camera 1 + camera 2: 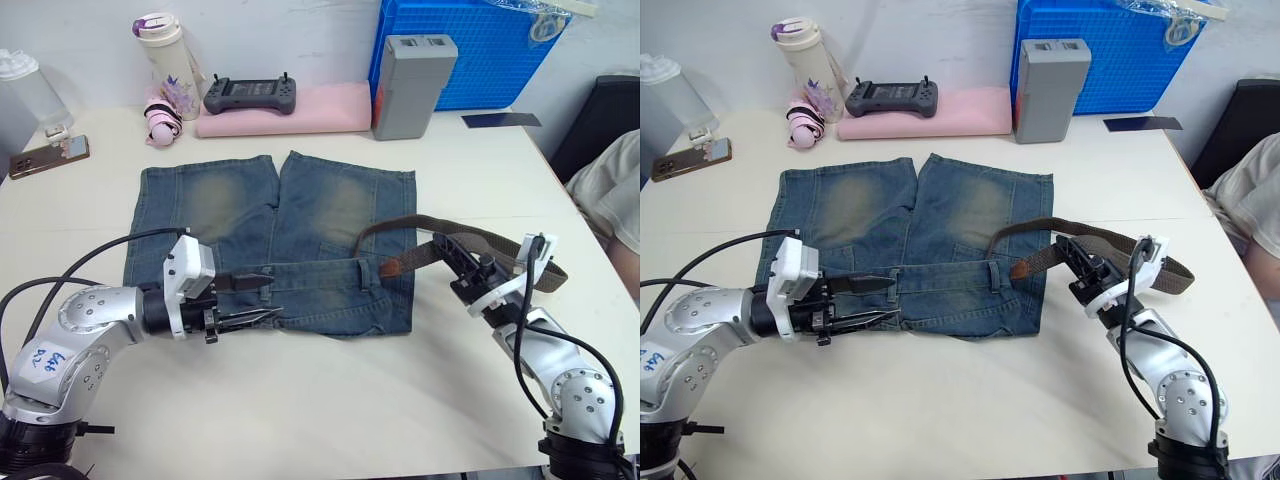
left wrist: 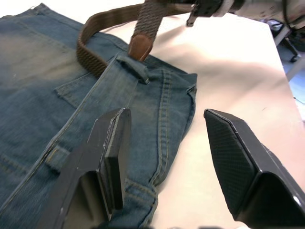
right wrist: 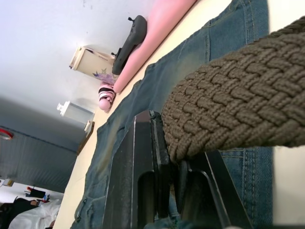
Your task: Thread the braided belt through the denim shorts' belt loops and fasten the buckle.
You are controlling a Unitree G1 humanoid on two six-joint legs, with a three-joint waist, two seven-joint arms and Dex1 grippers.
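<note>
Clutter lined the far edge of the white table (image 1: 300,420).
A black controller (image 1: 250,96) lay on a pink cloth pad (image 1: 320,108), beside a grey box (image 1: 413,86) and blue crate (image 1: 470,50); a lidded tumbler (image 1: 168,62), clear bottle (image 1: 30,88) and phone (image 1: 48,157) sat farther left.

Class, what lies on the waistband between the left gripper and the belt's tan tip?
In the left eye view: a denim belt loop between left gripper and braided belt tip.

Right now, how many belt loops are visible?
2: one loop at the belt tip, another loop beside the left gripper. More may be hidden.
</note>
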